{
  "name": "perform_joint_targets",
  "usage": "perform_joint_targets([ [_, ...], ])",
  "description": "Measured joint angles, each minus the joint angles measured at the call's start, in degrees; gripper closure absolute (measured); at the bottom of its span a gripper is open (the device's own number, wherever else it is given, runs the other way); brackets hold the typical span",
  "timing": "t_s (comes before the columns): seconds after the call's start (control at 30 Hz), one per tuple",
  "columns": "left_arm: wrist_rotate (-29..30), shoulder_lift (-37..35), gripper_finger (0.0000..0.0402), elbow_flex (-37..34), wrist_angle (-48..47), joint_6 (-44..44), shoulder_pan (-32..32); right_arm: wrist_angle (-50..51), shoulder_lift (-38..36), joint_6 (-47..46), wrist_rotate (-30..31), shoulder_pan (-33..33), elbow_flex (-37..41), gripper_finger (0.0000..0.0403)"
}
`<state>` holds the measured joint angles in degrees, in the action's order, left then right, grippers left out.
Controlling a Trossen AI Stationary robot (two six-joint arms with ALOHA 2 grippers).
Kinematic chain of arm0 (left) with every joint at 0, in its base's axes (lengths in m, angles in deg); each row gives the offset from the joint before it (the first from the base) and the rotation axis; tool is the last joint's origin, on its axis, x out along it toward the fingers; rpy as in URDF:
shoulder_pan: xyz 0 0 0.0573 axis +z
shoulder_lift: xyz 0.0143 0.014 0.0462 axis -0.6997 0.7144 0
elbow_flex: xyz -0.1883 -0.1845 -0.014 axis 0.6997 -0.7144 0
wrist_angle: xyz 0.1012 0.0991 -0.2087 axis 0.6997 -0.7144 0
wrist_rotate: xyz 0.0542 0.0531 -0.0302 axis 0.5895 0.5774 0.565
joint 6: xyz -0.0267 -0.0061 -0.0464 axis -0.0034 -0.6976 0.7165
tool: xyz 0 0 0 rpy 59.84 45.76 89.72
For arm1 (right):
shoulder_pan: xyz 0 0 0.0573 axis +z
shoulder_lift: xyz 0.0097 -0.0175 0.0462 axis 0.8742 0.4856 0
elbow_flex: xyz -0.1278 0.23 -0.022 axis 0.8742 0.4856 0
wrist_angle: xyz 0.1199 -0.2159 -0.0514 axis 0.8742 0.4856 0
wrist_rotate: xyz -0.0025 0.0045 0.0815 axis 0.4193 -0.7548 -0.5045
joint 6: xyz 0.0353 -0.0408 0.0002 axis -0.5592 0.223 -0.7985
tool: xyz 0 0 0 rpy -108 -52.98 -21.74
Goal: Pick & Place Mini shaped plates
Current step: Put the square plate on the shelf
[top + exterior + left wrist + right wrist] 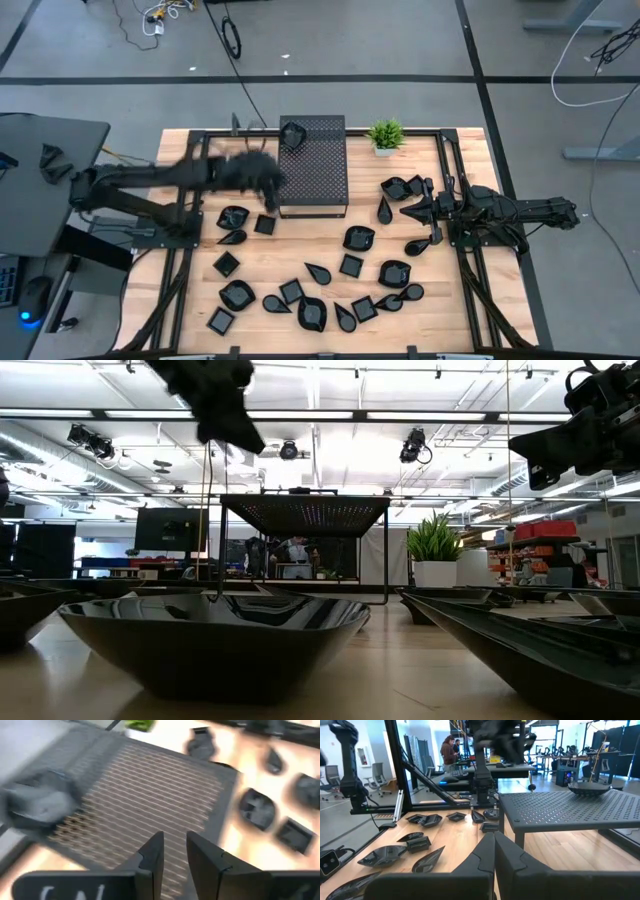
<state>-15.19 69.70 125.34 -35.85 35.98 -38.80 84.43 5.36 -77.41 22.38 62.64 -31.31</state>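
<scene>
We list: left gripper point(174, 851) above the large black perforated box point(314, 165), jaws narrowly parted, empty; right gripper point(493, 851) closed; glossy black mini shaped plates point(311, 313) scattered on the wooden table point(190, 290)

Robotics lab: open hall, ceiling track lights point(288, 451), desks, office chairs point(378, 771), person point(449, 751) at workstation

Roughly two dozen plates point(359, 238), one on the single box point(313, 165); one plant point(385, 135); two arms.
</scene>
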Motion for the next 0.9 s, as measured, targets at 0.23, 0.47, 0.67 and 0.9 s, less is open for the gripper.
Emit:
perform_joint_targets([
  [0.23,4.6,-3.8,0.0314,-19.9,27.3,6.9,-18.7,0.0,0.0,0.0,0.0,0.0,0.0,0.0399],
  [0.47,17.6,-2.8,0.0314,-29.3,46.0,8.3,-31.3,-0.9,0.0,8.5,0.6,0.0,0.0,0.0399],
  [0.67,26.6,-2.9,0.0314,-30.6,46.4,7.8,-34.5,-12.9,0.0,-2.1,-1.2,0.0,0.0,0.0399],
  [0.9,28.3,-2.8,0.0314,-30.6,45.9,6.0,-34.5,-29.8,1.6,-16.9,-7.3,1.4,0.0,0.0399],
])
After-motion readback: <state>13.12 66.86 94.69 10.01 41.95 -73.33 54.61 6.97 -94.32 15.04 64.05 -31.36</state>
